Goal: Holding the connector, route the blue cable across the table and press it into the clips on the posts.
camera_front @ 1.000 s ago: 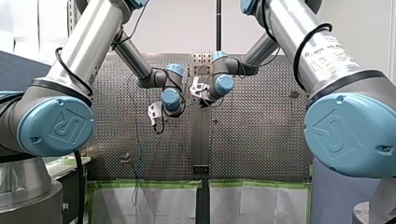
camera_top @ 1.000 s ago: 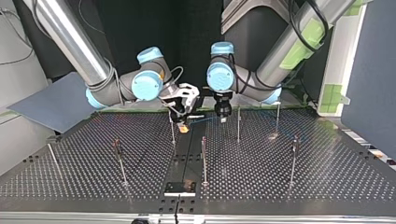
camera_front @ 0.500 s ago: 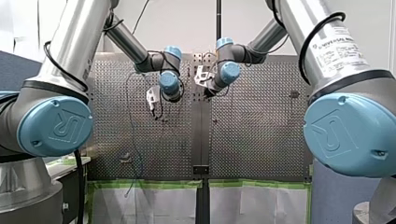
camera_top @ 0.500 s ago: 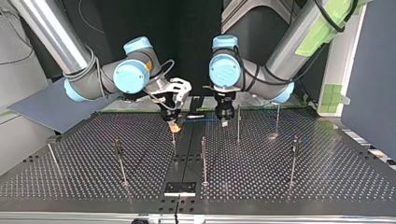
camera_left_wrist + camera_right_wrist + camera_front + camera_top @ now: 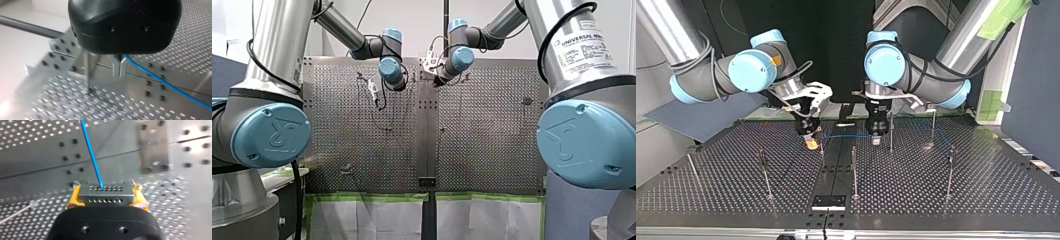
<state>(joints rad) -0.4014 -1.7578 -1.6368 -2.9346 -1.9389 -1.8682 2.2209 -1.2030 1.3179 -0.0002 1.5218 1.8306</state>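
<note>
While the right gripper clamps the connector between yellow pads, the cable runs straight ahead to the left gripper, which is just beside a post, so the left arm looks nearer for pressing.

The perforated worktop is dark metal, with a smooth strip down its middle. A small plate is bolted at that strip's end, on the worktop's edge. Off one worktop corner lies a grey-blue board. Green tape lines another edge of the worktop, and white sheets hang below it. A black pole rises behind the worktop.
</note>
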